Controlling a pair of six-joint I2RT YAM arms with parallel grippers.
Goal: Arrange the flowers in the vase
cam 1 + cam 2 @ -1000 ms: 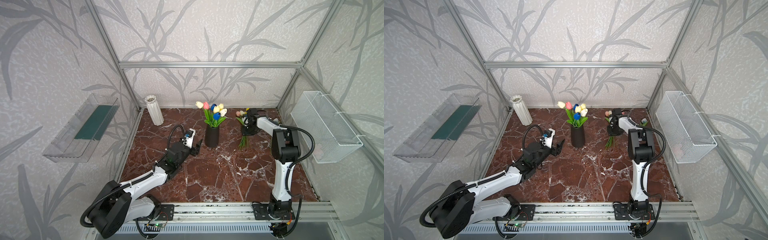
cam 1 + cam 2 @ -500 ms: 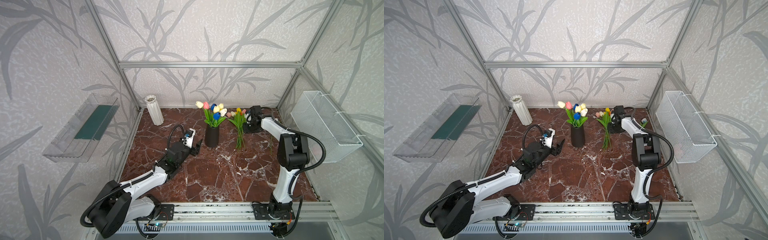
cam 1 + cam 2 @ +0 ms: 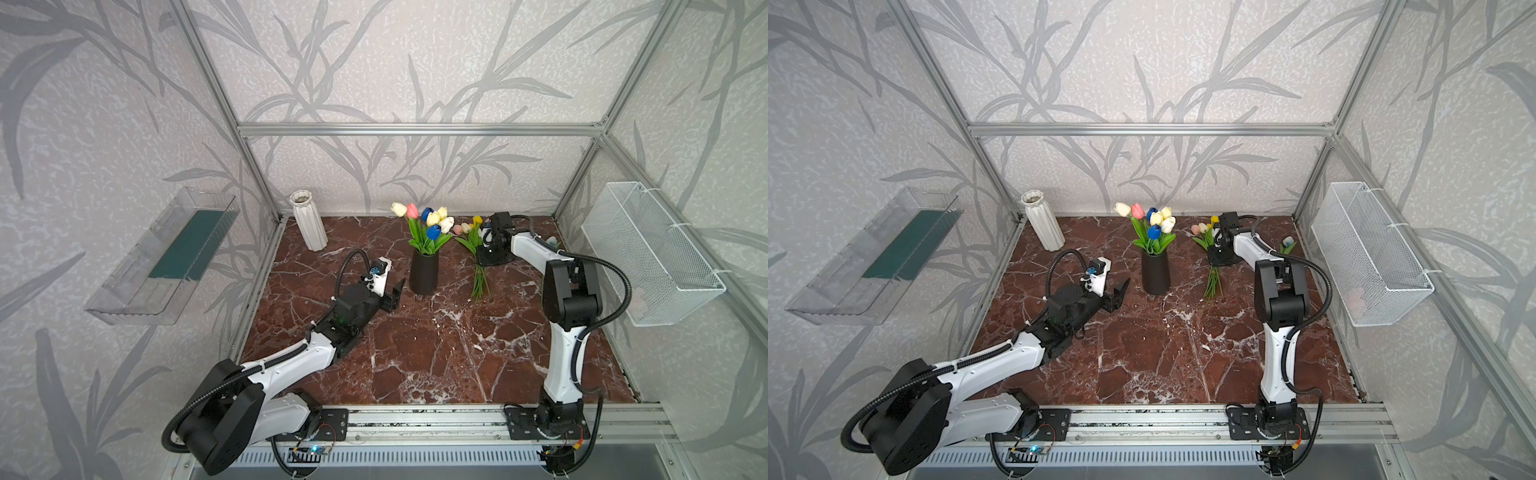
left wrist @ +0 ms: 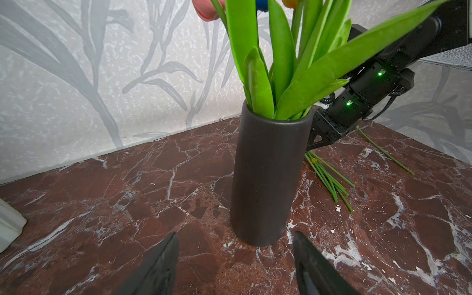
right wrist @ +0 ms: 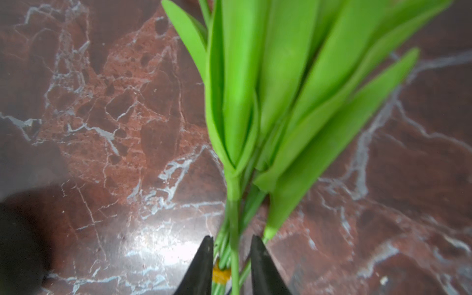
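Red marble covers the desk (image 3: 415, 353), where we see several flowers (image 3: 428, 224) standing in the black vase (image 3: 424, 272). Our right gripper (image 5: 232, 238) is still closing around a second bunch (image 3: 480, 282) beside it, stem ends on the desk; our left gripper (image 3: 392, 295) gapes empty before the vase.

No readable text, label, brand or number shows on anything

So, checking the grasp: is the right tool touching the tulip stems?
Not yet. The right wrist view shows the right tool's fingers still apart around the tulip stems.
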